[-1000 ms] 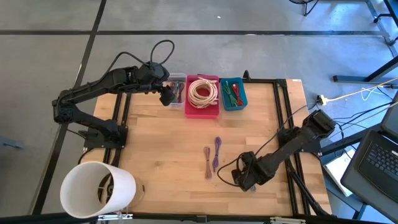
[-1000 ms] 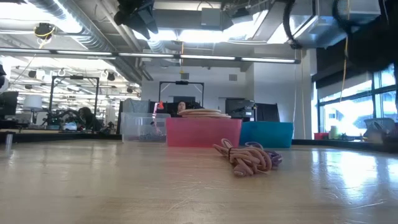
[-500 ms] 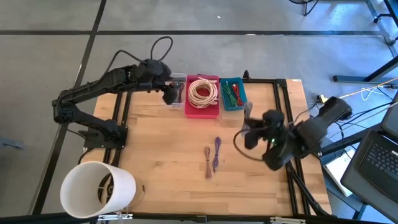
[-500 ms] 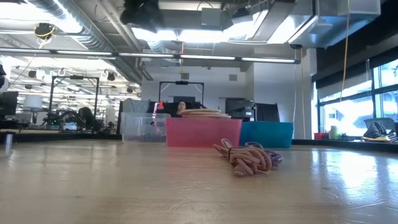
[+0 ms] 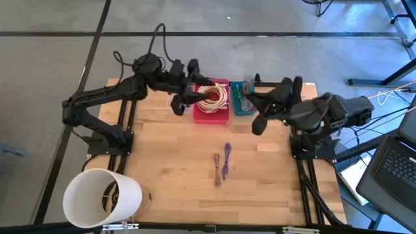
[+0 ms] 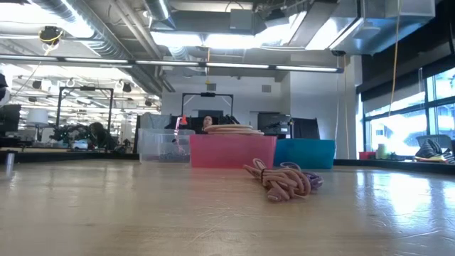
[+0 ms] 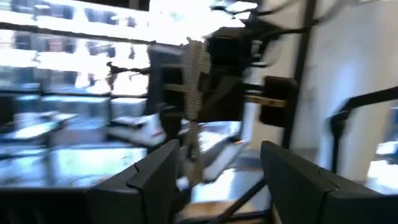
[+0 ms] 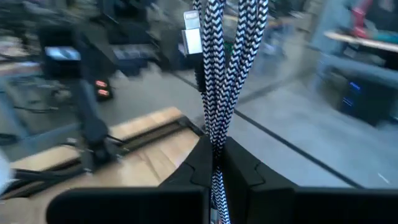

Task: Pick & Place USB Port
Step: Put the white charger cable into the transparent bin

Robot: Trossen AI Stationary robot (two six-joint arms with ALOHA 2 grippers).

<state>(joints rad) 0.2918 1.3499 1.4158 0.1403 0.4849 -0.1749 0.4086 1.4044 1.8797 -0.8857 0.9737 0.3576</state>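
Note:
A black-and-white braided USB cable (image 8: 227,68), folded into several strands with a silver plug (image 8: 191,34), sits in my right gripper (image 8: 217,146), which is shut on it. In the high view the right gripper (image 5: 250,91) is raised over the blue bin. My left gripper (image 7: 219,149) is open and faces the same cable (image 7: 193,93) from a distance. In the high view the left gripper (image 5: 194,75) hovers above the clear and pink bins. Both grippers are above the low view's frame. My right gripper pinches the folded braided cable between its two fingers, on the bundled strands (image 8: 216,134) away from the plug end. Several strands run together through the hold and out past the fingertips. The cable is lifted clear of the table.
Along the far edge stand a clear bin (image 5: 185,91), a pink bin (image 5: 211,116) with a cream cable coil, and a blue bin (image 5: 246,109) with green and red items. Purple and pink cable bundles (image 5: 222,162) lie mid-table. A white bucket (image 5: 101,198) stands at the near left corner.
My right arm has swung up from low at the table's near right side toward the far edge, carrying the braided cable clear of the table, and now points toward the left arm. My left gripper has risen from over the clear bin and tipped toward the right arm.

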